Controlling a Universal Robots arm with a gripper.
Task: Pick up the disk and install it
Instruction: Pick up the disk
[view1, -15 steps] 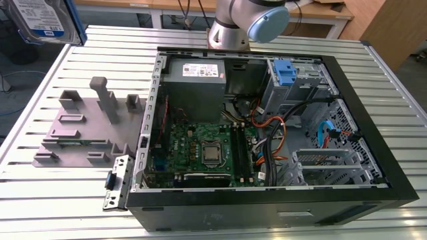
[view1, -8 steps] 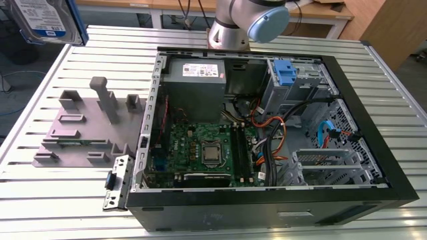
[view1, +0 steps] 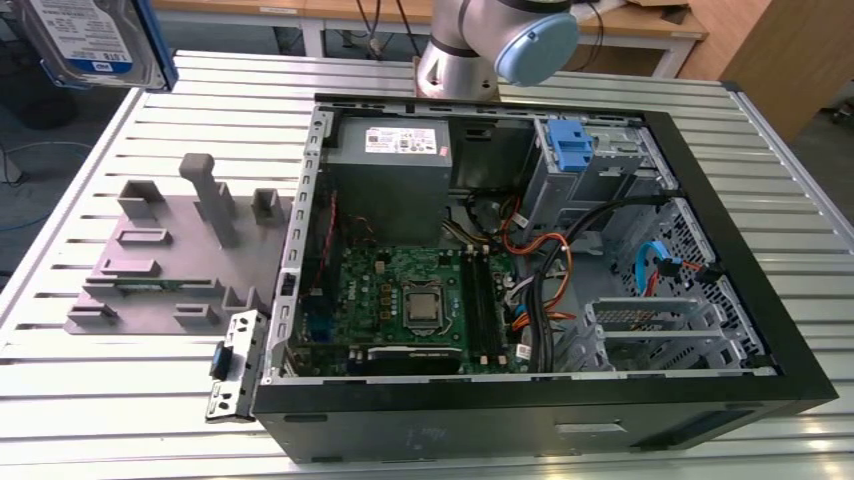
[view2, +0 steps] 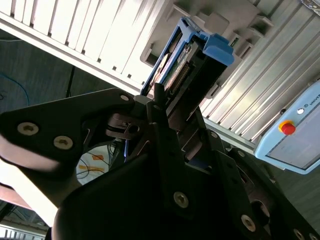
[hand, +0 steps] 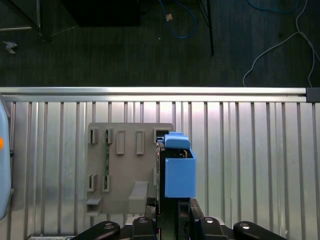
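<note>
Gripper (hand: 172, 214) clamped on the disk (hand: 179, 172), its long axis pointing straight out toward the slatted table (hand: 250, 150) below

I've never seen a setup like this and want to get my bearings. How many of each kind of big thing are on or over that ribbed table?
disk: 1
open computer case: 1
grey holder tray: 1
robot arm: 1
Total: 4
</note>
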